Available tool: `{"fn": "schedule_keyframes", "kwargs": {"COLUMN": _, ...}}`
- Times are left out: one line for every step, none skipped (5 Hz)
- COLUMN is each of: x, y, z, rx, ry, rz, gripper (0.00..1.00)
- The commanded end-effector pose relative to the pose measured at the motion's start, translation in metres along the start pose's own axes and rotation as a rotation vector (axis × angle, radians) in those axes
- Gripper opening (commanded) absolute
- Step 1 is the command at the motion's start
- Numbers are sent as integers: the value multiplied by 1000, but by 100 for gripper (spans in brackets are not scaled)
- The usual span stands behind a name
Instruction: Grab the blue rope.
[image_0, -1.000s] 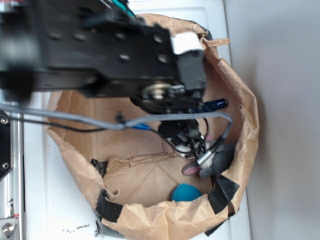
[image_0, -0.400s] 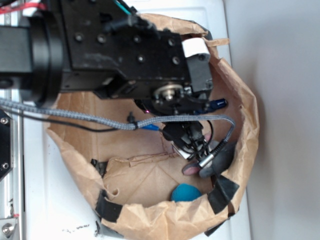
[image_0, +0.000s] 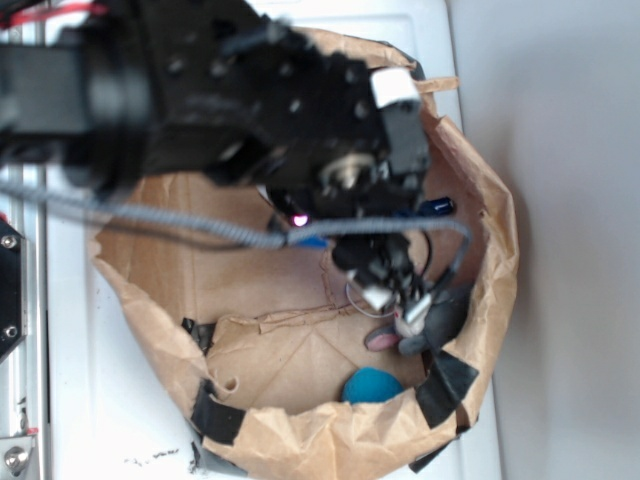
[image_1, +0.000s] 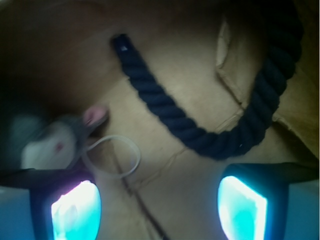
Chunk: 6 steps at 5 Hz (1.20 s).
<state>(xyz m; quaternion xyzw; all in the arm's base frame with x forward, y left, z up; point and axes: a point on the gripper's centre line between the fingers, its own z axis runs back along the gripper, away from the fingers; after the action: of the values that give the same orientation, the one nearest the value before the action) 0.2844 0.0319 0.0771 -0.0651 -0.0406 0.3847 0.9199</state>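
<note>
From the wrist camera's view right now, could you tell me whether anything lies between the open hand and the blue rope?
Nothing visible does. The blue rope lies bare on the brown paper just ahead of the hand; the plush toy and its loop sit off to one side.

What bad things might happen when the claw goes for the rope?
1. The open claw sits lower in the wrist view than the rope's bend, so closing now may catch nothing.
2. The plush mouse and its white loop lie near one finger; it might grab those instead.
3. The paper basket wall is close, so the arm could snag it.
</note>
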Motion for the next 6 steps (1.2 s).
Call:
{"fn": "schedule_keyframes", "kwargs": {"x": 22, "y": 16, "z": 12, "rx": -25, "ry": -44, "rz": 161, "gripper": 100}}
{"fn": "schedule_keyframes", "kwargs": {"x": 14, "y": 23, "z": 12, "rx": -37, "ry": -104, "rz": 203, "gripper": 100}}
{"fn": "schedule_keyframes", "kwargs": {"x": 12, "y": 30, "z": 6, "rx": -12, "ry": -138, "rz": 248, "gripper": 100}}
{"fn": "schedule_keyframes", "kwargs": {"x": 15, "y": 26, "z": 2, "rx": 7, "ry": -149, "rz": 260, "gripper": 100}}
{"fn": "schedule_keyframes", "kwargs": {"x": 23, "y": 22, "z": 1, "rx": 25, "ry": -147, "rz": 295, "gripper": 100}}
{"fn": "schedule_keyframes", "kwargs": {"x": 34, "y": 23, "z": -9, "rx": 56, "ry": -147, "rz": 354, "gripper": 100}}
